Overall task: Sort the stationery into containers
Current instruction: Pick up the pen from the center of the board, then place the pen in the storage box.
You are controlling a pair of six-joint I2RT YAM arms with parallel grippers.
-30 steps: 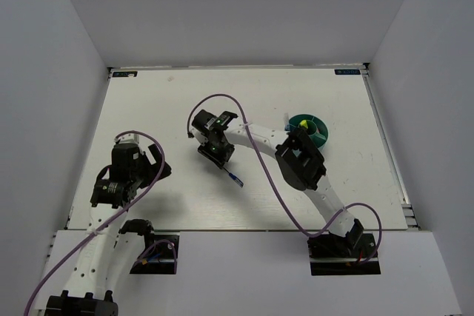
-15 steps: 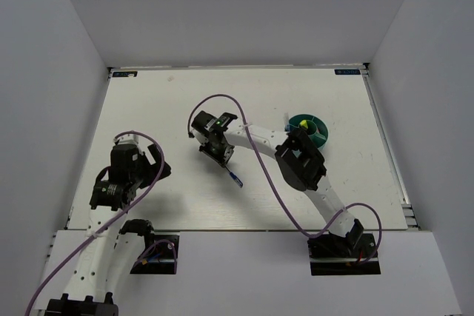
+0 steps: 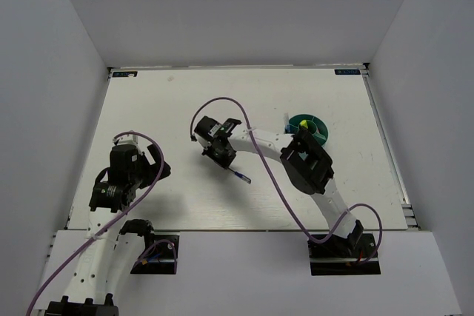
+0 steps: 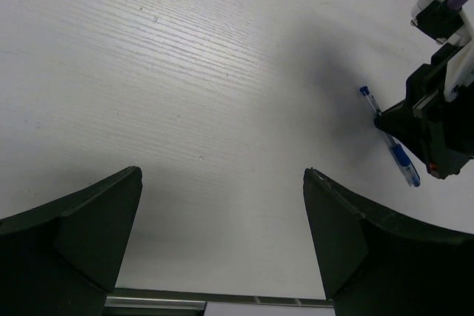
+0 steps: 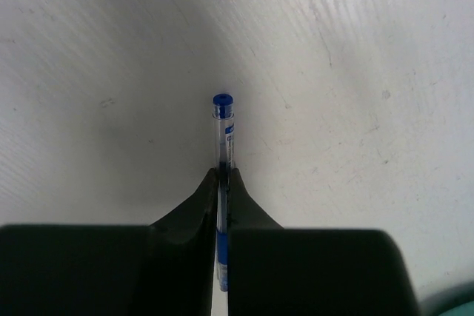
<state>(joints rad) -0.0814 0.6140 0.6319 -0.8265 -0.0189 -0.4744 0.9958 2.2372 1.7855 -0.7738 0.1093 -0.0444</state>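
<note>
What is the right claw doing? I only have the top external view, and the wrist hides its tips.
Observer: In the right wrist view, the right claw is shut on the blue pen, pinching its clear barrel.
Operator: Which end sticks out?
Observer: The end with the blue plug pokes out past the tips, over the white table.
Operator: And the left claw?
Observer: The left wrist view shows the left claw wide open, with nothing between its tips.
</note>
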